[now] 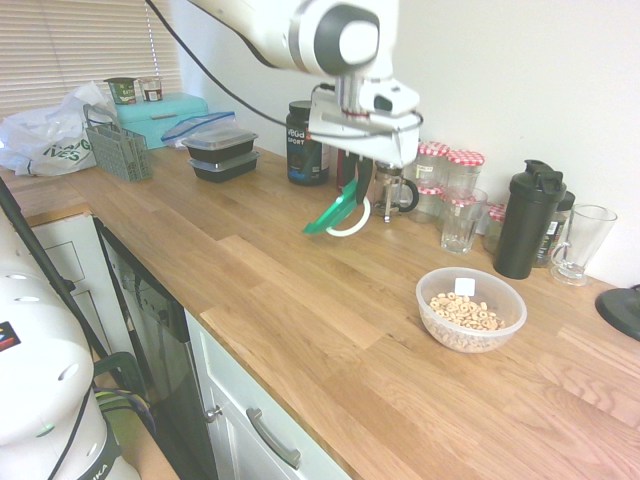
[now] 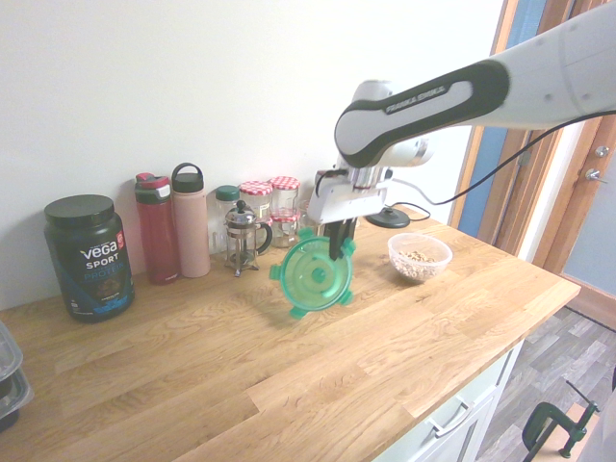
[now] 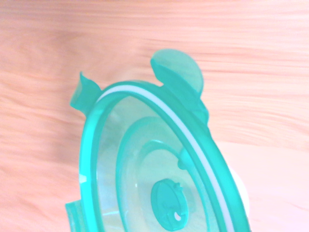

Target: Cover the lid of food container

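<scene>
The gripper (image 2: 338, 246) was shut on the top edge of the round green lid (image 2: 313, 274), holding it up in the air mid-frame. The clear bowl of cereal (image 2: 420, 256) sat on the wooden counter (image 2: 289, 375) further right.

the dark tub (image 2: 89, 256) on the wooden counter reads "vega" over "sport" in white, with a smaller line beneath too blurred to make out; in the first exterior view the same tub shows only "sport" clearly. the arm's (image 2: 423, 101) dark band carries "franka emika" in small white letters. the white bag (image 1: 48, 137) at the counter's far end bears green print, too partial to read.
</scene>
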You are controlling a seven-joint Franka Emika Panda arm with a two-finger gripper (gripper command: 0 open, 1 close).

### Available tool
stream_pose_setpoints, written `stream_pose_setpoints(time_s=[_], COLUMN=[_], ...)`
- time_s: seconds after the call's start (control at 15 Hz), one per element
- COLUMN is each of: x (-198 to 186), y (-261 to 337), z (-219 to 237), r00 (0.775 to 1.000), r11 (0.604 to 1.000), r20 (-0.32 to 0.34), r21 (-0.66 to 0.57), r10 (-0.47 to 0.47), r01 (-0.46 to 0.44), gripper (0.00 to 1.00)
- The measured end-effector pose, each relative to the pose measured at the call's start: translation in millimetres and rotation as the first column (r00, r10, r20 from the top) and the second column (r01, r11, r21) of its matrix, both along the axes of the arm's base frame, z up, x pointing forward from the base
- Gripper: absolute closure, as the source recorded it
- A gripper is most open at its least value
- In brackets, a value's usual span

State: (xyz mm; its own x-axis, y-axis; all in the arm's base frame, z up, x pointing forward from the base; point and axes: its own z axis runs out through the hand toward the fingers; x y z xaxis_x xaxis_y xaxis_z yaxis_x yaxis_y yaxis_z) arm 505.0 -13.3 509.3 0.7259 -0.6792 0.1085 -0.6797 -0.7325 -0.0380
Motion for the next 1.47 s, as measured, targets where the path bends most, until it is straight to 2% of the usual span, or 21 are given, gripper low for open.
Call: stream_pose_setpoints(time_s=[0.13,0.33,0.47,0.6,0.8,1.0,1.27,1.47], x=[-15.0,-10.4,-2.6,4.5,5.7,2.5,18.1,30.7], y=[8.0,24.5,35.5,41.5,37.4,22.6,-21.2,-54.9], z=[43.4,72.6,83.0,89.3,80.1,58.6,17.6,-10.8], r00=[0.999,0.994,0.989,0.985,0.983,0.978,0.963,0.942], r11=[0.99,0.941,0.884,0.811,0.676,0.521,0.288,0.104], r20=[0.042,0.112,0.146,0.172,0.176,0.153,0.117,0.109], r21=[-0.14,-0.335,-0.461,-0.574,-0.717,-0.829,-0.939,-0.983], r10=[-0.016,-0.014,-0.009,-0.014,-0.059,-0.139,-0.242,-0.318], r01=[0.021,0.051,0.076,0.112,0.169,0.204,0.186,0.148], gripper=[1.0,1.0,1.0,1.0,1.0,1.0,1.0,1.0])
